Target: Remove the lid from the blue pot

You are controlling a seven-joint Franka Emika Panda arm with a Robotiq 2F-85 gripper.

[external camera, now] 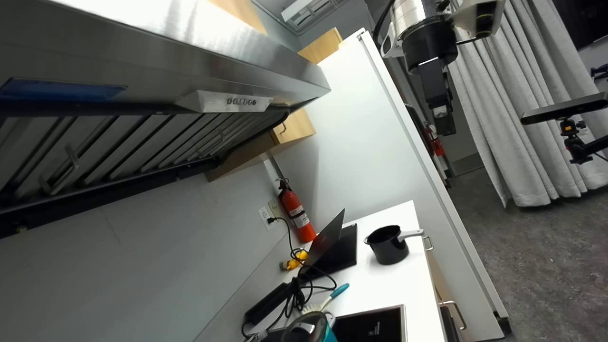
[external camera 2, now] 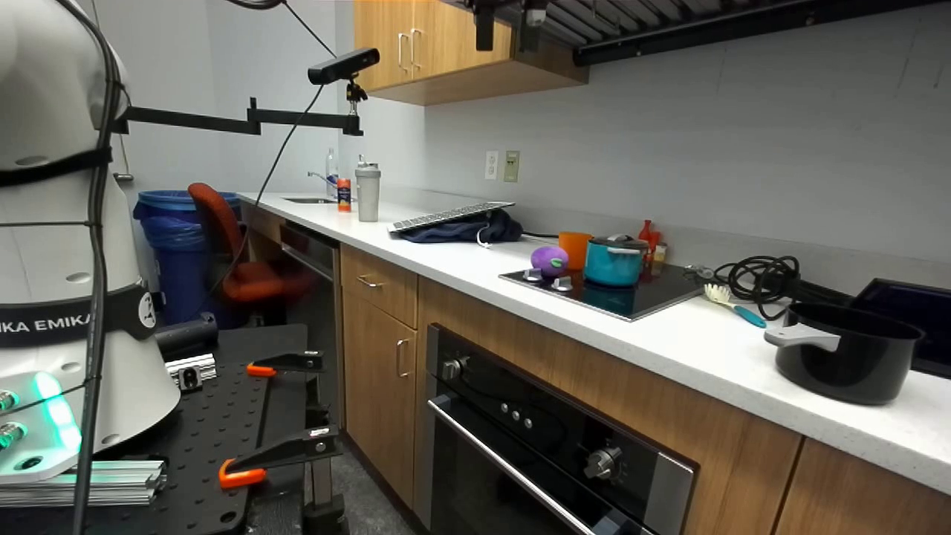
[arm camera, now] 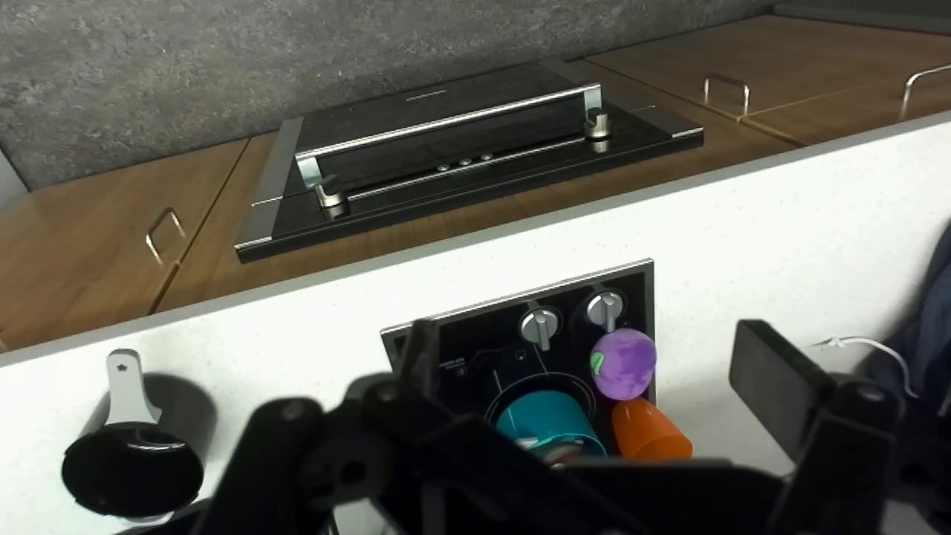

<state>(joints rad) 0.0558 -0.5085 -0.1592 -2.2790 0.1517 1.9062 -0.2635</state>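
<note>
In an exterior view, can see at the near left the white robot arm (external camera 2: 59, 245), then, farther off, a blue bin (external camera 2: 167, 234) and a red chair (external camera 2: 256, 281). Moving right, can pick out a red canister (external camera 2: 344, 197) just beside a grey bottle (external camera 2: 368, 197) toward the far end of the counter (external camera 2: 446, 256), then a keyboard (external camera 2: 452, 215) tilted on dark cloth (external camera 2: 475, 231). Well above the counter, can find the gripper (arm camera: 585, 357); in the wrist view, can make out its fingers (arm camera: 776, 390) spread wide apart. At the left side of the stove (external camera 2: 661, 293), can see a purple ball (external camera 2: 550, 261) just beside an orange cup (external camera 2: 575, 250). Just right of these, can find the blue pot (external camera 2: 613, 266), standing upright on the stove with its lid (external camera 2: 619, 241) on top. Farther right, can spot a brush (external camera 2: 747, 316) lying on the counter near a black cable (external camera 2: 776, 284). At the near right, can see a black pot (external camera 2: 851, 364), with a pale handle (external camera 2: 806, 336) pointing left.
</note>
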